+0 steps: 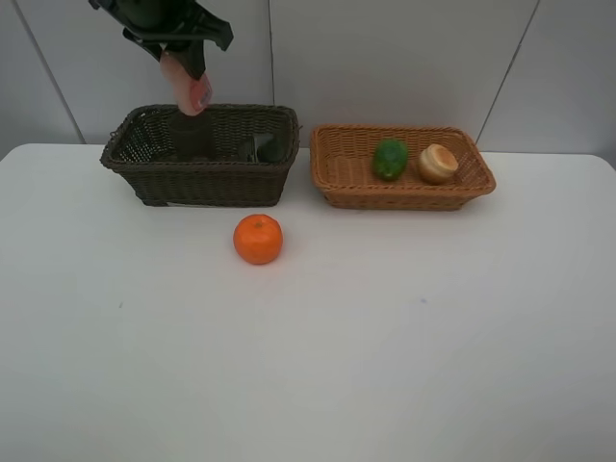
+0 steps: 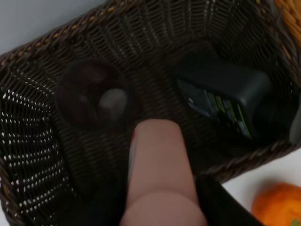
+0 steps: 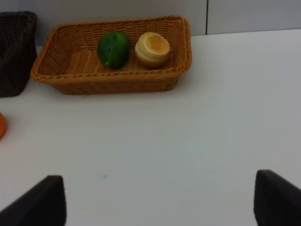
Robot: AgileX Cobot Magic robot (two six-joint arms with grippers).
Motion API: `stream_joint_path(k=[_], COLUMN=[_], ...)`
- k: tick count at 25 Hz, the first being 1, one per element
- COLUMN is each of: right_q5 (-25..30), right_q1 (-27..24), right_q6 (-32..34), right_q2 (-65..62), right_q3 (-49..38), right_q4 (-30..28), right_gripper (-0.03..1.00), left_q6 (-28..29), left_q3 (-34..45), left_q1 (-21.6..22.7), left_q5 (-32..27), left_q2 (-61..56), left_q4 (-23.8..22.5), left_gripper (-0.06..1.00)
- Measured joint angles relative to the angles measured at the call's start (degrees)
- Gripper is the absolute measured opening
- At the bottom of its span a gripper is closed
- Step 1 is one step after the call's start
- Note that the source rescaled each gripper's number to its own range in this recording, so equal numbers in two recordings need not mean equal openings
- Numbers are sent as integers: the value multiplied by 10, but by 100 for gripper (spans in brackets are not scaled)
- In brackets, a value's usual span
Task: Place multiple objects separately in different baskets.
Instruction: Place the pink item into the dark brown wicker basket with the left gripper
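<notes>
The one white worktop (image 1: 385, 337) carries two woven baskets: one dark brown basket (image 1: 202, 183) and one light tan basket (image 1: 404, 197). There are three round foods, one of each kind: one orange (image 1: 258, 239), one green lime-like fruit (image 1: 390, 159) and one yellowish bread bun (image 1: 438, 163). Bottles number two, one pink bottle (image 1: 186, 82) and one dark green bottle (image 2: 221, 96), and there is a single purple cup (image 2: 91, 94), making six small items in all.
</notes>
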State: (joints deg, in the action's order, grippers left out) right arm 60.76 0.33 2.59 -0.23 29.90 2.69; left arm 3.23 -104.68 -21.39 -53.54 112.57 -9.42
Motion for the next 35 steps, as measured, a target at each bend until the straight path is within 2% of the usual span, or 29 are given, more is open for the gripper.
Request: stream_joint_path(k=[5, 15, 26, 35], right_q5=[0, 0, 0, 0], right_q1=[0, 0, 0, 0], right_q6=[0, 0, 0, 0], right_q2=[0, 0, 0, 0], right_q3=[0, 0, 0, 0], right_q4=[0, 0, 0, 0], right_gripper=[82, 82, 82, 82], left_q6=[17, 33, 34, 34], left_q3=[-47, -53, -54, -54], left_q1=[0, 0, 7, 13], left_q5=[-4, -3, 64, 87], left_q2=[62, 118, 135, 166], left_q4=[13, -4, -15, -21], left_gripper=[41, 41, 41, 41])
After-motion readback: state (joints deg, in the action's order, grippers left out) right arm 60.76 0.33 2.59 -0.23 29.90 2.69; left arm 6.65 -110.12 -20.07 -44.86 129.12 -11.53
